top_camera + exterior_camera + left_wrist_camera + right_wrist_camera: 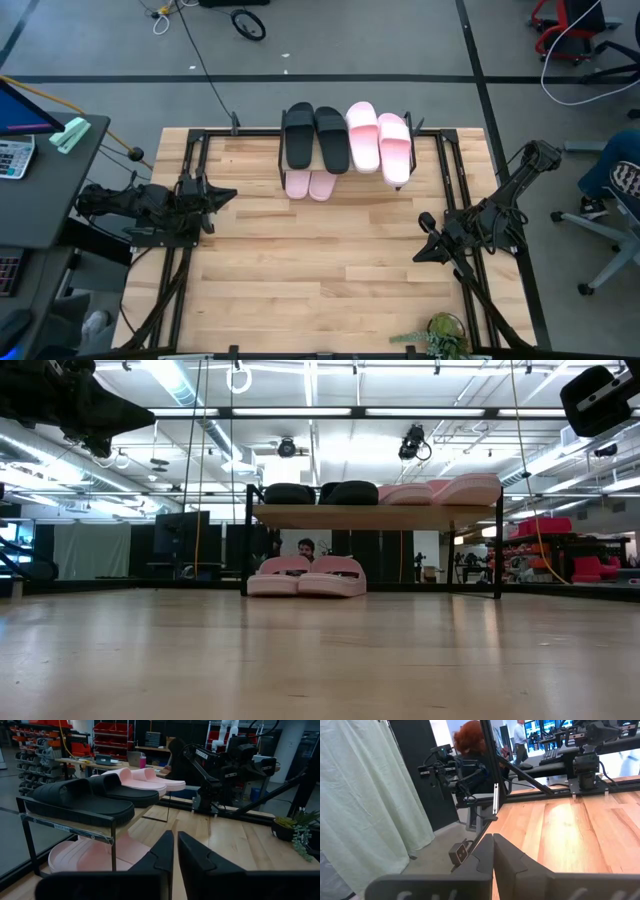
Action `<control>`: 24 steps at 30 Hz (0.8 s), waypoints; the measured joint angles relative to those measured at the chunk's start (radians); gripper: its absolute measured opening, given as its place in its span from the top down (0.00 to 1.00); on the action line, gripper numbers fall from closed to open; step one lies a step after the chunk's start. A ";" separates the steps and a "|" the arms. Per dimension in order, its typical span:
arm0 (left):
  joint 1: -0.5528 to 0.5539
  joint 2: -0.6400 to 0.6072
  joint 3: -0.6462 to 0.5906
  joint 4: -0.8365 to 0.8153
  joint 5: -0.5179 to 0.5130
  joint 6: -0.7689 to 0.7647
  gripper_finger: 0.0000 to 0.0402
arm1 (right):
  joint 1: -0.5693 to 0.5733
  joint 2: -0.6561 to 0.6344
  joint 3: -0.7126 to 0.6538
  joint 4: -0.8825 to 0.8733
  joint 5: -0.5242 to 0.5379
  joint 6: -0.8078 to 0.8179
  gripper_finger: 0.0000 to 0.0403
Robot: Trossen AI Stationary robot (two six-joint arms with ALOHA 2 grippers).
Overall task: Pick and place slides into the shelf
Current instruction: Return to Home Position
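Note:
The shelf (345, 150) stands at the table's far middle. Two black slides (315, 137) and two pale pink slides (378, 140) lie side by side on its top board (375, 516). Two more pink slides (305, 576) rest soles down on the tabletop under that board. The left wrist view shows the black pair (85, 800) on the shelf's top. My left gripper (230, 197) hovers shut near the table's left edge, pointing right. My right gripper (420, 252) hovers shut near the right edge, pointing left. Neither touches a slide.
Bare wooden tabletop (320, 270) spreads between the arms and toward the near edge. A small potted plant (440, 335) sits at the near right corner. Black frame rails (455, 170) run along both sides. A person (467, 740) is beyond the table.

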 joint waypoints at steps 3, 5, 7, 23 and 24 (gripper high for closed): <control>0.000 0.000 0.000 0.000 0.000 0.000 0.91 | 0.000 0.000 0.000 0.000 0.000 0.000 0.98; 0.000 0.000 0.000 0.000 0.000 0.000 0.91 | 0.000 0.000 0.000 0.000 0.000 0.000 0.98; 0.000 0.000 0.000 0.000 0.000 0.000 0.92 | 0.000 0.000 0.000 0.000 0.000 0.000 0.98; 0.000 0.000 0.000 0.000 0.000 0.000 0.91 | 0.000 0.000 0.000 0.000 0.000 0.000 0.98; 0.000 0.000 0.000 0.000 0.000 0.000 0.91 | 0.000 0.000 0.000 0.000 0.000 0.000 0.98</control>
